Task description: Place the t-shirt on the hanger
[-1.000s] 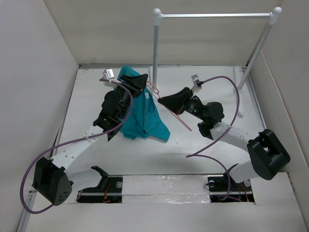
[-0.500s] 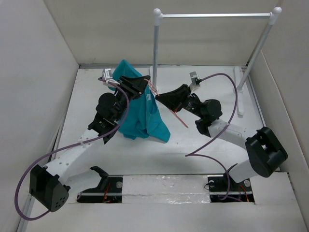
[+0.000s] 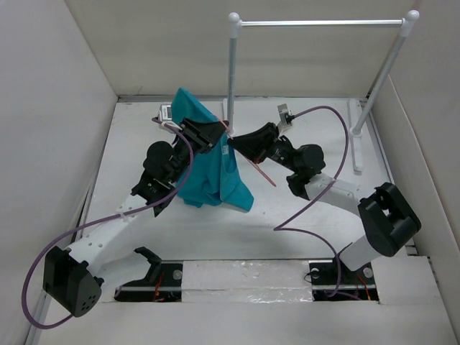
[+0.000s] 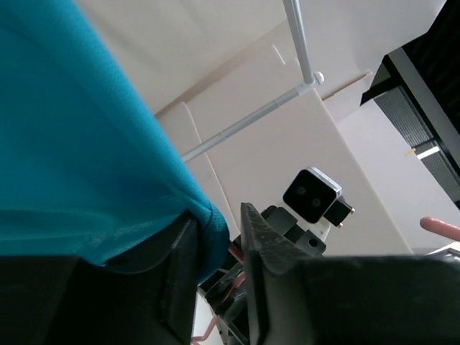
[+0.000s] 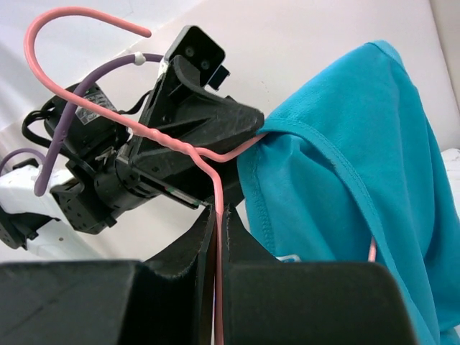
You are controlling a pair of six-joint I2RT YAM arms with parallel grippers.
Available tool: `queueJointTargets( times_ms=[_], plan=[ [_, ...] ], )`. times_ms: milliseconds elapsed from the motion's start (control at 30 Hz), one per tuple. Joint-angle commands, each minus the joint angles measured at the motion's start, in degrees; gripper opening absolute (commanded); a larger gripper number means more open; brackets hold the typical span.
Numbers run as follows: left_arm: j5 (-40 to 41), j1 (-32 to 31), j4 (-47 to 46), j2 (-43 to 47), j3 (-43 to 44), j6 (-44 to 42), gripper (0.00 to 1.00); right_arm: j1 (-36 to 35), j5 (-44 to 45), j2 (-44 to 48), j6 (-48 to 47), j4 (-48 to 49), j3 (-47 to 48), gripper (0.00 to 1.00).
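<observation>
The teal t-shirt [image 3: 214, 172] hangs from my left gripper [image 3: 218, 129], which is shut on a fold of its fabric [image 4: 108, 158] and holds it above the table. My right gripper [image 3: 237, 144] is shut on the pink wire hanger [image 5: 192, 147], its jaws pinching the wire just below the twisted neck. The hook [image 5: 65, 29] curves up to the left in the right wrist view. One hanger arm runs into the shirt's neck opening [image 5: 302, 133] and a bit of wire shows again inside the shirt [image 5: 371, 248]. The two grippers nearly touch.
A white-and-silver rail [image 3: 316, 23] on two posts stands at the back; its left post [image 3: 231, 72] is right behind the grippers. White walls close in the table [image 3: 302, 215] on the left, right and back. A purple cable [image 3: 338, 144] loops off the right arm.
Both grippers have moved a little up and toward each other. The shirt has risen and its top sits higher against the back wall. The hanger has slid further into the shirt.
</observation>
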State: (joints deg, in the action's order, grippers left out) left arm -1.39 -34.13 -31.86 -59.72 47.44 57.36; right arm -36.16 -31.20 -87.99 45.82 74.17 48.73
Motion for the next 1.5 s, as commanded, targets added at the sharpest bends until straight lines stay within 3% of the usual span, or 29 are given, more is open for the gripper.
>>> queueJointTargets(
  times_ms=[0,67,233,333,367,567,667,733,800,833,867,900,967,1133,1233,1267,1333,1367,1467],
  plan=[
    [-3.2,-0.2,-6.4,1.6,0.3,0.8,0.20,-1.4,1.3,-0.6,-2.3,13.5,2.9,0.00],
    [-3.8,-0.2,-6.3,1.5,0.7,0.8,0.00,-1.4,2.1,-0.7,-2.8,12.1,2.8,0.00],
    [-2.4,-0.2,-2.4,2.6,2.3,-0.9,0.00,-1.4,2.1,0.5,-3.9,8.9,1.5,0.00],
    [-1.4,-0.2,-1.5,3.6,2.6,-2.2,0.00,-1.4,1.8,3.1,-6.0,4.9,0.0,0.21],
    [-1.3,-0.2,-0.8,3.6,2.7,-2.5,0.00,-1.4,1.8,4.0,-6.4,3.0,-1.3,0.32],
    [-0.3,-0.2,1.1,4.2,3.9,-3.1,0.00,-0.8,1.8,11.5,-11.7,-8.8,-3.7,0.66],
    [0.8,-0.2,3.2,5.2,4.7,-4.1,0.00,-0.2,3.3,17.2,-15.0,-15.3,-6.5,0.74],
    [0.7,1.6,4.3,6.2,5.4,-4.3,0.00,0.4,5.1,21.0,-18.0,-19.0,-9.5,0.75],
    [0.2,2.2,6.7,6.8,6.7,-4.7,0.00,0.9,8.4,27.1,-21.0,-25.5,-11.4,0.71],
    [0.8,2.2,7.5,7.8,7.1,-5.3,0.00,1.5,9.7,29.0,-22.0,-27.6,-13.1,0.63],
    [0.8,2.2,8.6,8.1,7.4,-6.3,0.00,1.5,12.5,32.7,-22.8,-32.1,-13.8,0.24],
    [2.6,2.2,8.8,8.5,7.6,-6.6,0.00,2.1,14.1,34.3,-24.4,-34.6,-14.5,0.04],
    [2.6,2.2,9.3,9.4,8.1,-6.8,0.00,2.1,17.6,36.2,-25.3,-40.4,-15.9,0.00],
    [1.7,2.2,8.3,10.2,7.1,-5.1,0.00,-1.1,13.1,29.6,-23.4,-35.2,-20.6,0.00],
    [2.9,2.2,7.7,10.4,6.2,-3.1,0.00,-8.6,21.1,27.5,-23.9,-29.1,-25.9,0.17],
    [3.8,2.2,6.4,10.6,5.6,-2.2,0.00,-10.3,24.3,26.7,-24.1,-24.4,-27.2,0.29],
    [4.5,2.2,3.7,11.0,3.4,1.2,0.00,-16.8,29.9,25.3,-26.6,-21.3,-29.0,0.44],
    [5.3,2.2,2.9,11.0,3.2,2.0,0.00,-19.2,37.4,23.2,-27.5,-19.3,-28.8,0.57],
    [7.0,2.2,2.3,10.5,3.9,4.5,0.00,-26.2,48.8,16.3,-31.6,-16.4,-25.6,0.68]
  ],
)
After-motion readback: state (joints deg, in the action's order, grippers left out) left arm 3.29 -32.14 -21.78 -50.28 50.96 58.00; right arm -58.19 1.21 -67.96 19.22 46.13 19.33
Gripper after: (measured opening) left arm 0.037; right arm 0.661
